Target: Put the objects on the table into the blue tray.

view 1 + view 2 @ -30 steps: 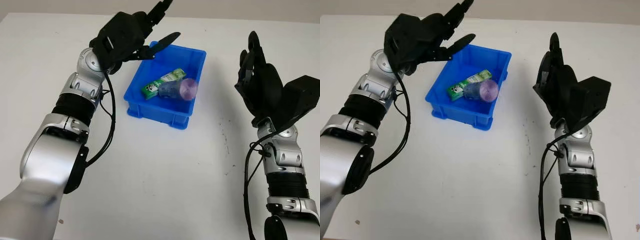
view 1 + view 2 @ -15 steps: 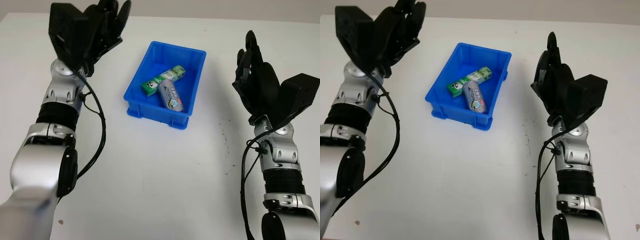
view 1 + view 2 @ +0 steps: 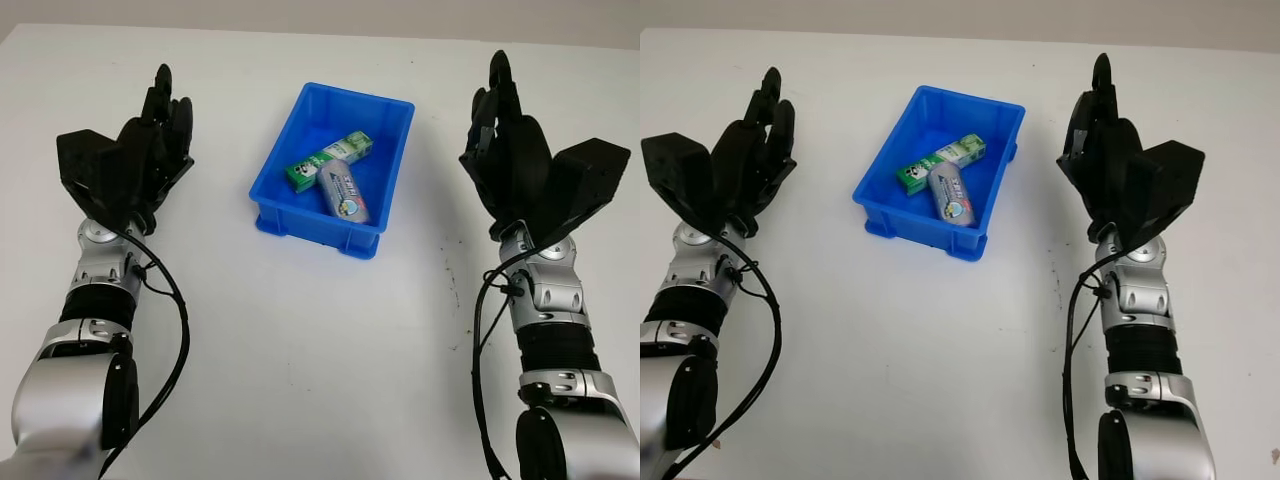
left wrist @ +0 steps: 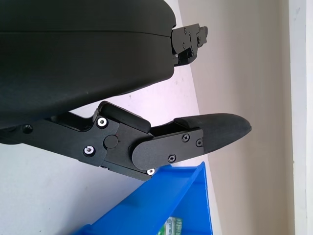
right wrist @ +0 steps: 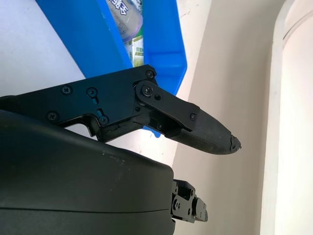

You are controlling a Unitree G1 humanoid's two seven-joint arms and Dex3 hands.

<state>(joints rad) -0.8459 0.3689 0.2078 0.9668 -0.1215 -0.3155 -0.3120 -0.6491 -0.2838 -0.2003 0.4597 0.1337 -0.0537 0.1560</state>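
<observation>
Fingers [image 3: 160, 90] open, beside blue tray [image 3: 290, 215]

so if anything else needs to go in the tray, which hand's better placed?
Roughly even, slight edge to the right hand. Both are open and raised on either side of the blue tray, the left hand looking a bit farther off. The green box and silver tube already lie inside.
</observation>
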